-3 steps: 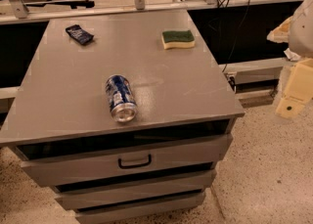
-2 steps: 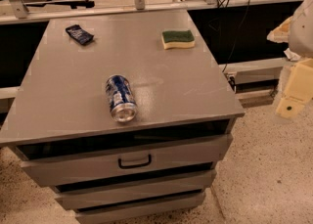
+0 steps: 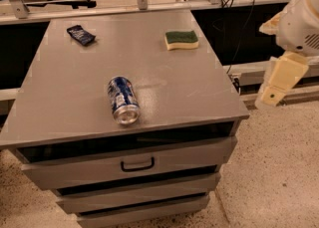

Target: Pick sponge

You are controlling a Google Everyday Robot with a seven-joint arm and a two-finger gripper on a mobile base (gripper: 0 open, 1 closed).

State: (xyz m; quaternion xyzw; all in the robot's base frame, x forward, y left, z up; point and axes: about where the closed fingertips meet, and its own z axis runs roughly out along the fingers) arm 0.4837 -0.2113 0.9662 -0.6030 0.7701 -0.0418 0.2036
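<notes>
The sponge (image 3: 182,39) lies flat on the far right part of the grey cabinet top (image 3: 75,97). It has a dark green top over pale yellow foam. My gripper (image 3: 271,95) hangs off the cabinet's right side, over the floor, pointing down. It is to the right of the sponge and nearer to the camera, well apart from it. Nothing shows in it.
A blue and silver can (image 3: 122,99) lies on its side near the cabinet's front middle. A small dark blue flat packet (image 3: 80,35) lies at the far left. The cabinet has drawers (image 3: 137,163) in front. Metal rails (image 3: 149,7) run behind it.
</notes>
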